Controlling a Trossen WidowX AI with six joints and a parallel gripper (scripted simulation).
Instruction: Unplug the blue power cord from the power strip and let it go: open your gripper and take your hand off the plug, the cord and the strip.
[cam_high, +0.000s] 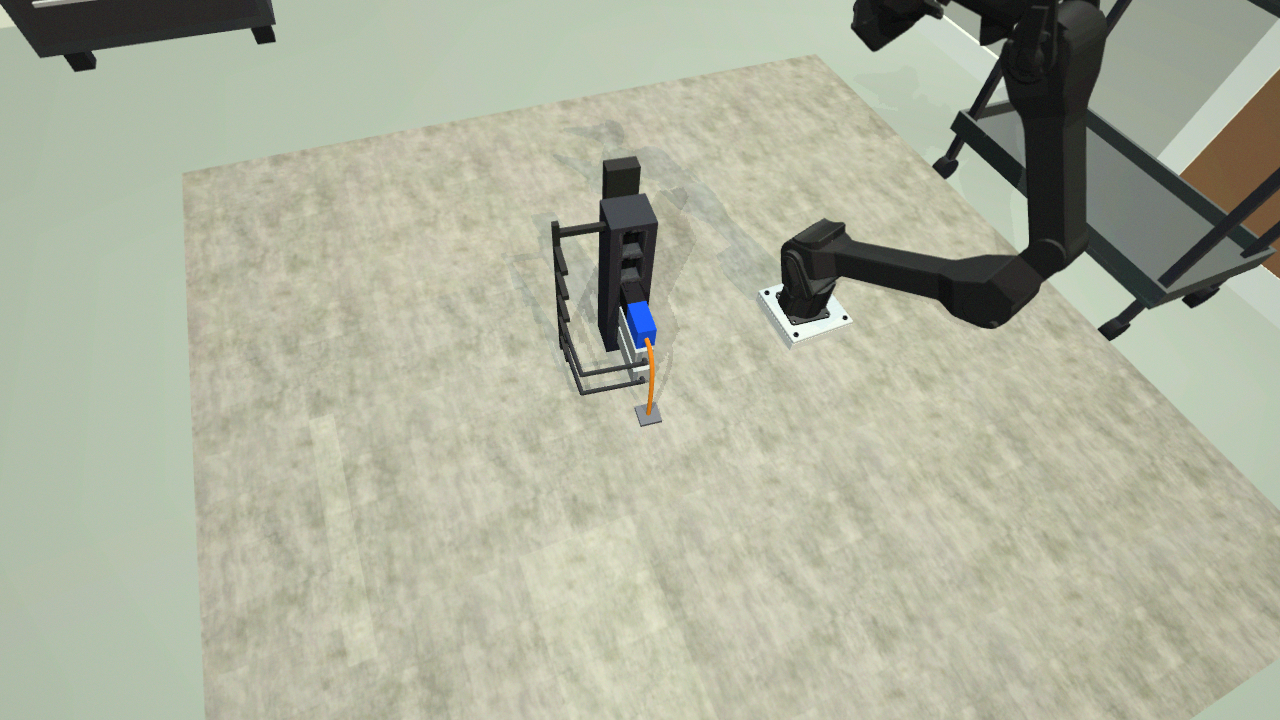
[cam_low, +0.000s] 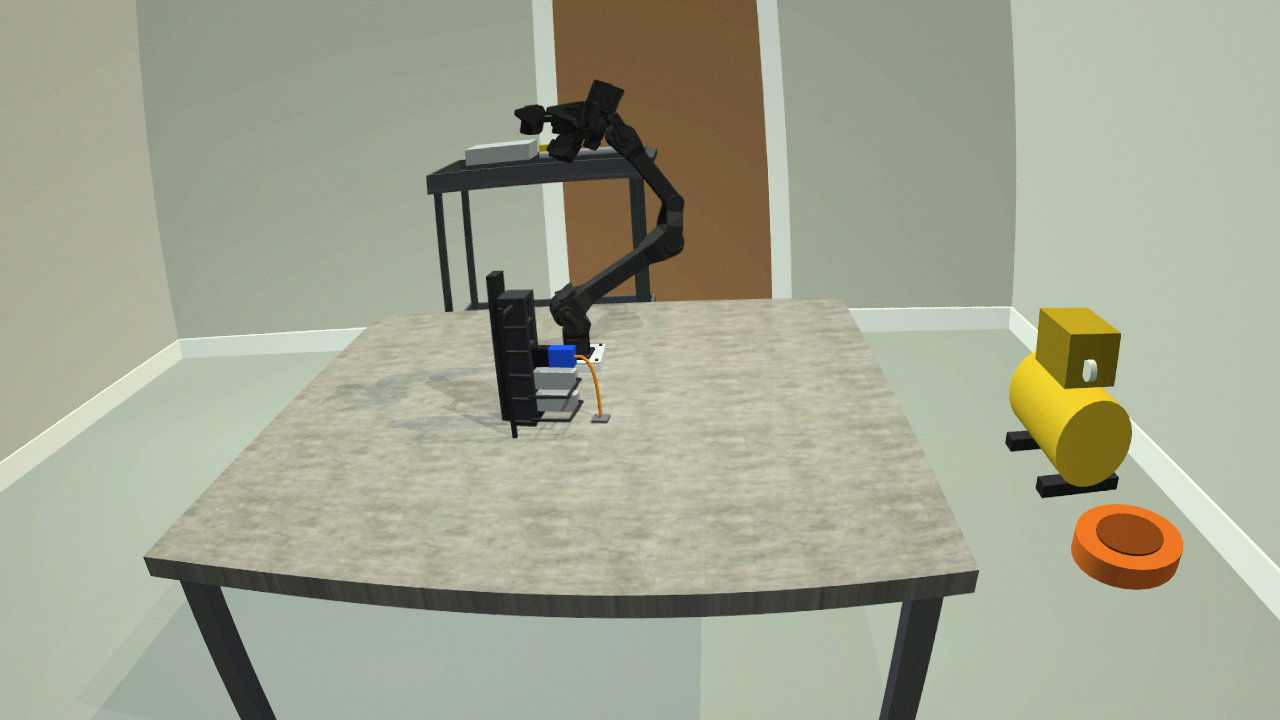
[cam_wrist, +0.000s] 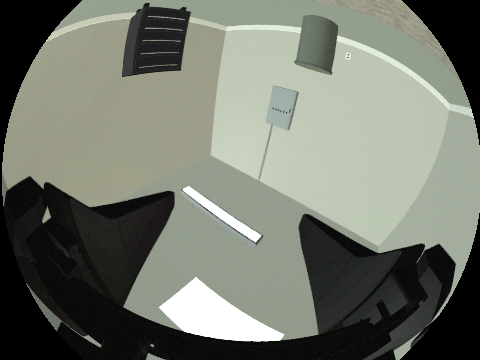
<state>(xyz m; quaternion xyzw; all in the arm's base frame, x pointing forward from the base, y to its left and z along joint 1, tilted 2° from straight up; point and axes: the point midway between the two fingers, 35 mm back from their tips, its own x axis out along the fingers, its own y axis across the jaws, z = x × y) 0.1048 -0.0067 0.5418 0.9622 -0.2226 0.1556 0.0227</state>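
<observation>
While blue plug (cam_high: 640, 322) sits seated in the power strip (cam_high: 629, 259) w/ orange cord (cam_high: 650, 380) trailing to table, nothing is done yet. Gripper (cam_low: 543, 121) hangs high, well apart, fingers spread wide, empty. Approach, grasp, pull, release all remain.

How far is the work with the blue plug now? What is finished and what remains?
Nothing looks done yet. The blue plug sits in the power strip, with its orange cord running down to the table. Nothing is in hand: the gripper is open and empty, raised high and far from the strip. Left to do: reach the plug, grasp it, pull it out, then release and withdraw.
</observation>
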